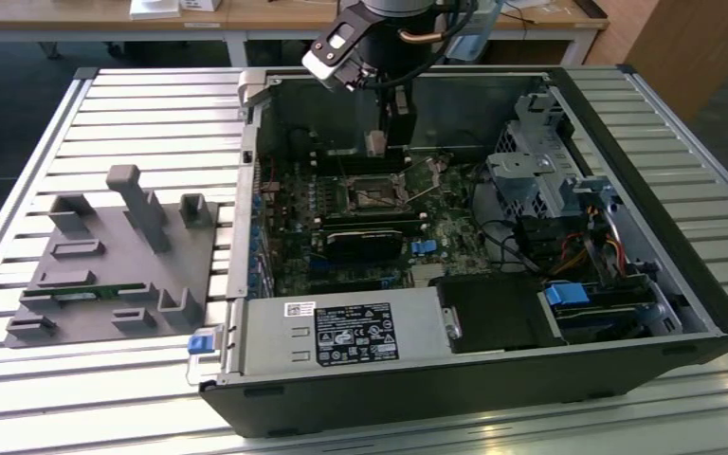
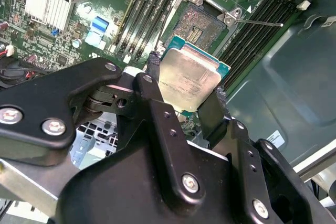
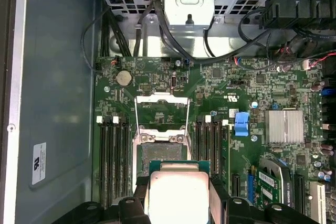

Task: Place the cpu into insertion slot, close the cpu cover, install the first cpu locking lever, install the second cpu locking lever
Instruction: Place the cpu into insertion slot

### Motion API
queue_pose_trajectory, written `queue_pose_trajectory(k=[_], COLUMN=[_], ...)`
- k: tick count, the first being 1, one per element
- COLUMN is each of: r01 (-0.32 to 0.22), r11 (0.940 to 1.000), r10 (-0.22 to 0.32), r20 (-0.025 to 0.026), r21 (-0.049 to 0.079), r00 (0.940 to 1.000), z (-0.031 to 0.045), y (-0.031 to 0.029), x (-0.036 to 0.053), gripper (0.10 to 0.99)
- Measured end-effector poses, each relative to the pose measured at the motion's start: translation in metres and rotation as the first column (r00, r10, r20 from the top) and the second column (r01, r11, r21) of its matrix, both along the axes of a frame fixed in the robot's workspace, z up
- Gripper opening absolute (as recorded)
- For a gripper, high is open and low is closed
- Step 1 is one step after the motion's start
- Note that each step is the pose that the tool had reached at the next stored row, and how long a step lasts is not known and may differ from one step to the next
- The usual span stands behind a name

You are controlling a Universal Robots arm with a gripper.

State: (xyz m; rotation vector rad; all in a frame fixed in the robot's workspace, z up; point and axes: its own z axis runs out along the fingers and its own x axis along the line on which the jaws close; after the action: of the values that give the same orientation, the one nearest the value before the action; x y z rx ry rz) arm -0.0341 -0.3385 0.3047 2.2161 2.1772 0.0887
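Silvery-grey metal in a firm pinch: the exterior view has the hand (image 1: 379,140) holding the cpu (image 1: 374,144) inside the computer case (image 1: 491,384). Second wrist view: fingers (image 2: 156,95) grip opposite edges (keeping it level), the insertion slot (image 2: 202,24) just beyond the hand. First wrist view: the cpu cover (image 3: 161,98) stands raised beyond, leaving the insertion slot free.

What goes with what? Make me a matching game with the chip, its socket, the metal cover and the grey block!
1 cpu
2 insertion slot
3 cpu cover
4 grey block

a flipped up, open
b clamped in the gripper
c on the table, outside the computer case
d empty, uncovered

Pairs: 1-b, 2-d, 3-a, 4-c
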Motion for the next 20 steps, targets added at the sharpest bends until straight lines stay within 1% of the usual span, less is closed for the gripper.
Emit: queue_pose_trajectory(k=[14,15,16,17,19,20], r01=[0.000,0.000,0.000,0.000,0.000,0.000], r11=[1.0000,1.0000,1.0000,1.0000,1.0000,1.0000], r10=[0.000,0.000,0.000,0.000,0.000,0.000], r20=[-0.0026,-0.0039,-0.0078,-0.0130,-0.0252,-0.0276], r21=[0.000,0.000,0.000,0.000,0.000,0.000], r00=[1.0000,1.0000,1.0000,0.9999,0.9997,0.9996], z=[-0.0067,-0.0077,-0.0090,-0.0103,-0.0124,-0.0132], y=[0.0000,0.0000,0.0000,0.0000,0.0000,0.0000], x=[0.0000,0.0000,0.0001,0.0001,0.0000,0.0000], gripper=[0.537,0.537,0.537,0.537,0.537,0.537])
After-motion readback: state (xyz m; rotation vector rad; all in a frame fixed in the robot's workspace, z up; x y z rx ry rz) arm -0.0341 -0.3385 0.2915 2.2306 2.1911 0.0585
